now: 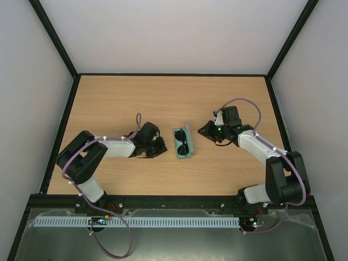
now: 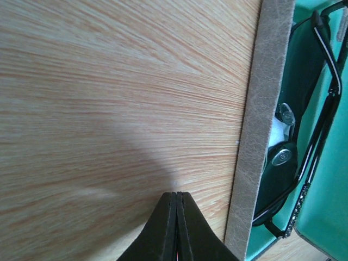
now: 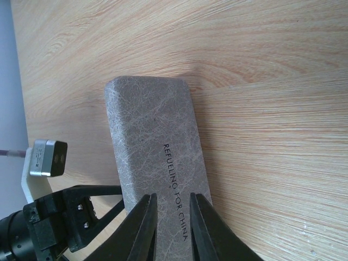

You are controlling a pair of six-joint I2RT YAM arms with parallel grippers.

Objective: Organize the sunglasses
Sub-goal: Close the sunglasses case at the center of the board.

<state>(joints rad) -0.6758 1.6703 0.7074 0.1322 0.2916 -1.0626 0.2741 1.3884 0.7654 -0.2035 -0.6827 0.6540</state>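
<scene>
Case [image 1: 188, 133] flanked — left gripper [image 2: 176, 194] low, closed; right gripper [image 3: 169, 197] low, ajar.

The left arm [image 1: 81, 157] rises from its near base, folds and stretches right, lying low. The left tool [image 1: 159, 147] points right, its fingers [image 2: 163, 228] pressed flat together. The right arm [image 1: 283, 174] folds likewise and reaches left. The right tool [image 1: 203, 131] points left, its fingers [image 3: 144, 223] parted by a narrow gap.
</scene>
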